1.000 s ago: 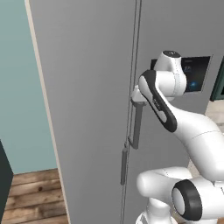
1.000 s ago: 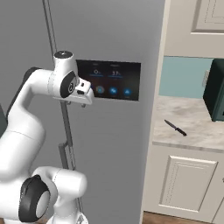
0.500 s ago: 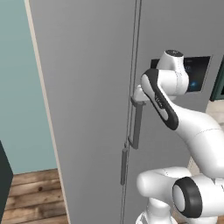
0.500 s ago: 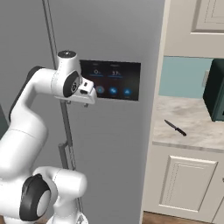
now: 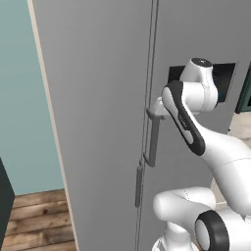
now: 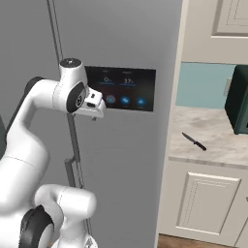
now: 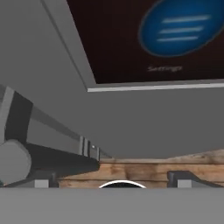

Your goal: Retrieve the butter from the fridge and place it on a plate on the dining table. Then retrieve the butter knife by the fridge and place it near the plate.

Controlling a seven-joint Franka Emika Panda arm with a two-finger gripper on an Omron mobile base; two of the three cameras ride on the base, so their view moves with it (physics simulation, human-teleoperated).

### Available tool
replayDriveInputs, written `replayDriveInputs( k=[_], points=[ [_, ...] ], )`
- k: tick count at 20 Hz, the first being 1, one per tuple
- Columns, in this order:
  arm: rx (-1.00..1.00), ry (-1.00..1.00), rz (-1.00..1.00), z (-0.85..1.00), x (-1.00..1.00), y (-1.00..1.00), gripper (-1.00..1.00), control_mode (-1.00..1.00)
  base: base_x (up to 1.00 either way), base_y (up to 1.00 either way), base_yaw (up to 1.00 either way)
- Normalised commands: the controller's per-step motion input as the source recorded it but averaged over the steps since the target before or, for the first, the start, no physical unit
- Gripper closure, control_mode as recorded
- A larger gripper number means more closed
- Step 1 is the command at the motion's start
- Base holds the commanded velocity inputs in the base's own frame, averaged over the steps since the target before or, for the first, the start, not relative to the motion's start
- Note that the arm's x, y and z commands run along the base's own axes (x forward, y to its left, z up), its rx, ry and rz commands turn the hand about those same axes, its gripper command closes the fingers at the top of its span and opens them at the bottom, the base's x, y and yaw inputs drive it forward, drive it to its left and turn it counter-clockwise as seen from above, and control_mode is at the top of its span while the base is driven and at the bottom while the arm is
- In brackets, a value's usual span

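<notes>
The grey fridge (image 5: 98, 98) (image 6: 126, 160) fills the view ahead, its doors looking shut. My gripper (image 5: 156, 109) (image 6: 95, 112) (image 7: 116, 179) is up against its front at the top of a vertical grey handle (image 5: 154, 139) (image 6: 73, 140), just left of the dark panel (image 6: 123, 89) with blue lights. In the hand view the fingertips (image 7: 188, 178) stand wide apart and open, and the handle (image 7: 48, 151) lies by the left one. The butter knife (image 6: 193, 141) lies on the counter to the fridge's right. The butter, the plate and the dining table are out of view.
Cream cabinets (image 6: 208, 208) with a marbled counter (image 6: 213, 145) stand right of the fridge, with a dark green appliance (image 6: 239, 99) at the far right. A teal wall (image 5: 24, 98) and wooden floor (image 5: 34, 220) lie to the fridge's left.
The jaws have spread from part-closed to wide open at the fridge handle. The hand has barely shifted; the fridge doors have not moved.
</notes>
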Motion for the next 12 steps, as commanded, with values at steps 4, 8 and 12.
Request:
replayDriveInputs(
  k=[4,8,12],
  points=[
    [0.0,-0.02,0.0,0.0,-0.2,0.0,-1.0,1.0,-0.11,0.0,0.0],
    [0.0,0.0,0.0,0.0,0.0,0.0,-1.0,1.0,-0.62,0.0,0.0],
    [0.0,0.0,0.0,0.0,0.0,0.0,-1.0,1.0,-0.8,0.07,0.0]
  ],
)
